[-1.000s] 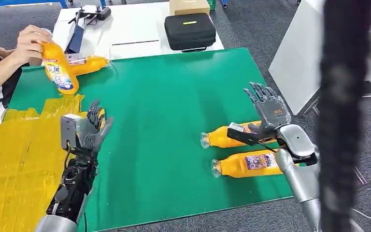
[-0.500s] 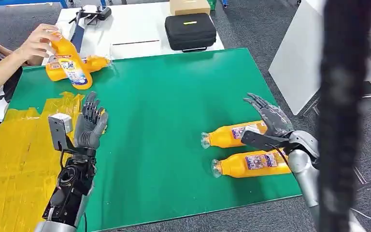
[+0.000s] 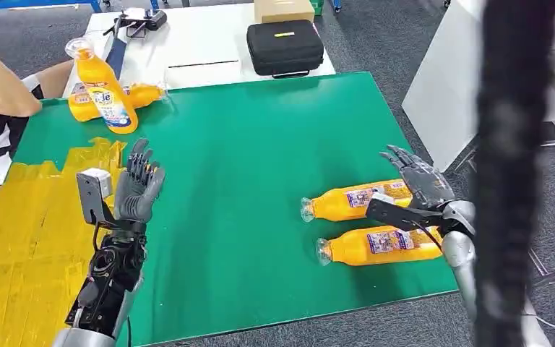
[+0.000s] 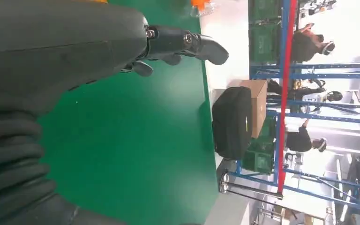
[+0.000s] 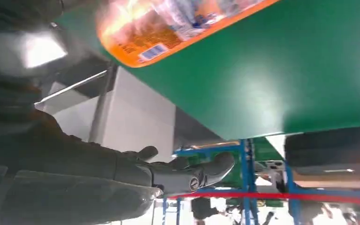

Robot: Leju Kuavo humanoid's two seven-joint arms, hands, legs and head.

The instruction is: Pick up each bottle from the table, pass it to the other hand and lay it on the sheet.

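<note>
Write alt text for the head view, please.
The right robot hand hovers open over two orange plastic bottles lying on a green table mat. The left robot hand is raised, open, beside a yellow sheet.

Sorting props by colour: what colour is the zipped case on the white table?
Black, with a small yellow-green strip on its lid; the case shows best in the head view.

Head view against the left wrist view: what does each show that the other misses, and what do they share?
Only the head view shows the yellow sheet, the two lying bottles by the open right hand, the upright bottle at the far left, and a person's arm. The left wrist view shows blue shelving and people beyond it. Both show the open left hand, the green table top and the black case.
</note>
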